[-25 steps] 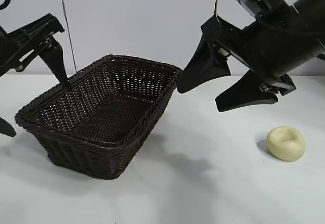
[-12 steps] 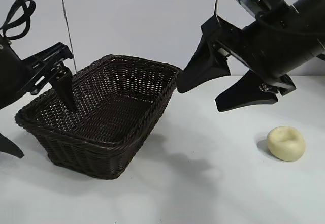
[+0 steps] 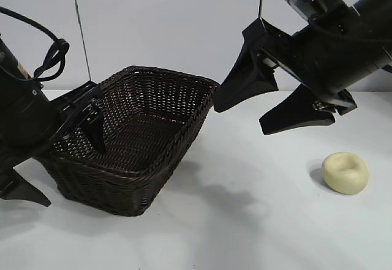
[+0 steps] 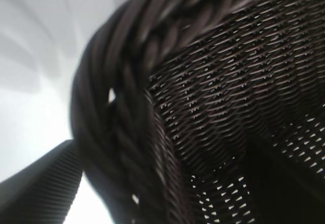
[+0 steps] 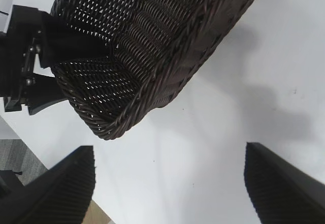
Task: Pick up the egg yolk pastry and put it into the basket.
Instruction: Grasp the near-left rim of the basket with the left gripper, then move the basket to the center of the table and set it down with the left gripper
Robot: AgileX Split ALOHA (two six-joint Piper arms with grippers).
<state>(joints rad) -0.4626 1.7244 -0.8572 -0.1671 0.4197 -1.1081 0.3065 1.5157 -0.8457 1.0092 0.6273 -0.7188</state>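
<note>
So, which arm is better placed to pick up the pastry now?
Right. The right gripper hangs open nearer the egg yolk pastry; the left gripper straddles the basket wall.

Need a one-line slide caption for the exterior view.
Left gripper straddles the basket rim; open right gripper hangs above the table; egg yolk pastry untouched.

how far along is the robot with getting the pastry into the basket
Nothing is done yet: the egg yolk pastry lies untouched on the table, apart from the basket. In hand: the left gripper straddles the basket's rim. The right gripper hangs open above the table. Left: pick up and drop in.
</note>
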